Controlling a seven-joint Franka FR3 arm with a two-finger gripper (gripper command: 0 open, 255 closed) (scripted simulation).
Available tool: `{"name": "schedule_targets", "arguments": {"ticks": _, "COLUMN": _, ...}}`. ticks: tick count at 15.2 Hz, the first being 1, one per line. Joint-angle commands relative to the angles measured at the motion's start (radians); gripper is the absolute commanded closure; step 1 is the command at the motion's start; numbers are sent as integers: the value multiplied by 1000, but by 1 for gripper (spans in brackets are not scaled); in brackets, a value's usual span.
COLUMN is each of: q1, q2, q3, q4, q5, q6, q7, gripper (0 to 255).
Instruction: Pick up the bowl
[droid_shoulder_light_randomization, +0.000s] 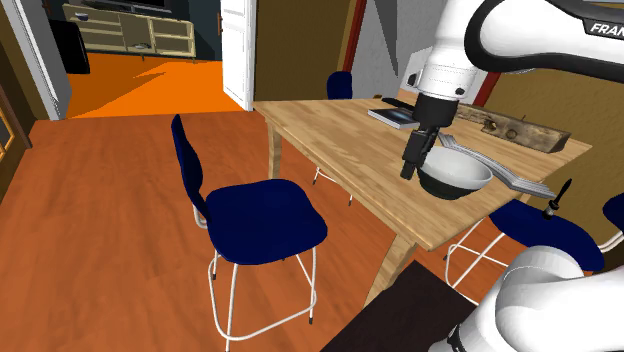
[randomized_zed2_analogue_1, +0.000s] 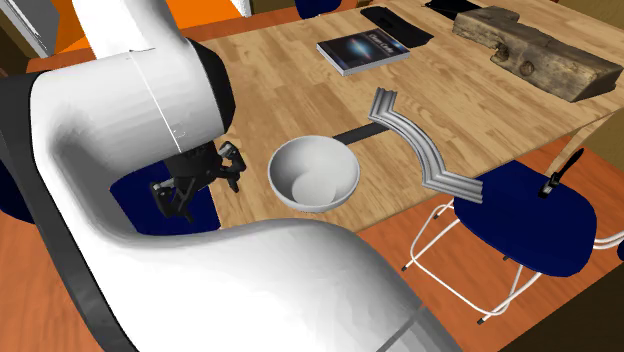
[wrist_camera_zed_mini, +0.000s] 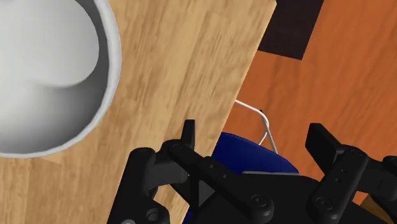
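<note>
Wooden table (droid_shoulder_light_randomization: 330, 150) is noted with open floor along its long side at the shoulder view's left. One navy chair (droid_shoulder_light_randomization: 262, 222) is stood near that side. A second navy chair (randomized_zed2_analogue_1: 530, 215) is drawn up at the edge nearest the bowl. The white bowl (randomized_zed2_analogue_1: 314, 175) is set upright on the tabletop close to that edge, with a grey curved strip (randomized_zed2_analogue_1: 420, 145) near it. The gripper (wrist_camera_zed_mini: 254, 143) is seen over the table's edge with its fingers (wrist_camera_zed_mini: 324, 143) spread wide. Nothing is clasped or touched, and chair seat and floor are seen between them. The bowl is found just beside the gripper, outside the fingers.
</note>
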Motion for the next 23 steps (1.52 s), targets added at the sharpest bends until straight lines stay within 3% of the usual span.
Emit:
{"name": "schedule_targets", "arguments": {"ticks": 1, "q1": 0, "q2": 0, "q3": 0, "q4": 0, "q5": 0, "q6": 0, "q7": 0, "gripper": 0}}
{"name": "schedule_targets", "arguments": {"ticks": 11, "q1": -77, "q2": -188, "q3": -130, "q4": -58, "q5": -246, "q6": -19, "q7": -190, "gripper": 0}}
{"name": "schedule_targets", "arguments": {"ticks": 21, "q1": -76, "q2": -230, "q3": -142, "q4": -183, "q5": -257, "q6": 62, "q7": -176, "gripper": 0}}
{"name": "schedule_targets", "arguments": {"ticks": 22, "q1": -78, "q2": -230, "q3": -149, "q4": -186, "q5": -263, "q6": 67, "q7": -182, "gripper": 255}}
{"name": "schedule_targets", "arguments": {"ticks": 23, "q1": -78, "q2": -231, "q3": -149, "q4": -190, "q5": -263, "q6": 69, "q7": -182, "gripper": 255}}
